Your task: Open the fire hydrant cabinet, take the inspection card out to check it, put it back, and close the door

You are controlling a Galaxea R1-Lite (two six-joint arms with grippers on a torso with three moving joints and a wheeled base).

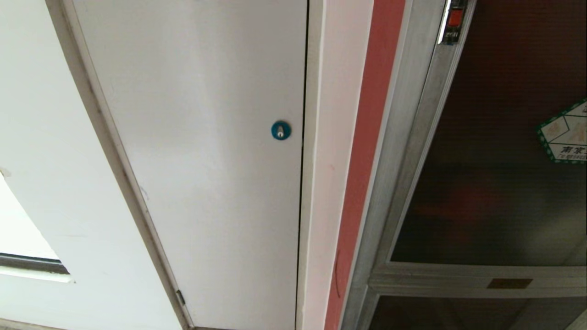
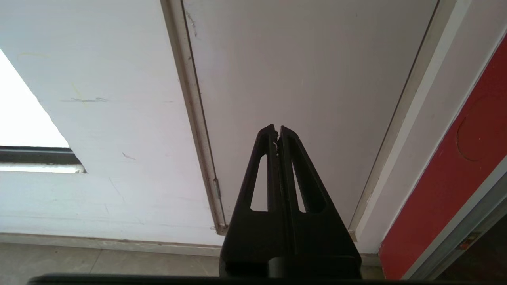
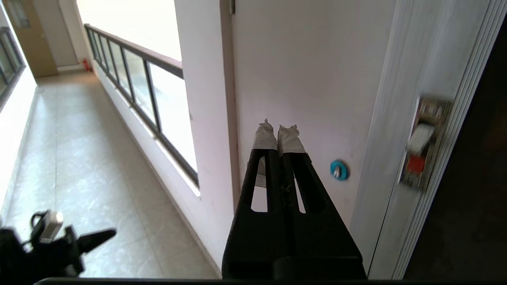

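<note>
The fire hydrant cabinet stands at the right in the head view, its silver frame beside a red strip of wall. Its door of dark tinted glass is closed and carries a green-bordered hexagonal sticker and a small red latch. The inspection card is hidden. Neither gripper shows in the head view. My right gripper, tips wrapped in tape, is shut and empty, raised before the white panel, with the latch off to one side. My left gripper is shut and empty, low near the floor.
A plain white panel with a blue round lock fills the wall left of the cabinet. Below the door sits a lower dark glass panel. A corridor with a railed window runs off to the left. My left arm hangs low there.
</note>
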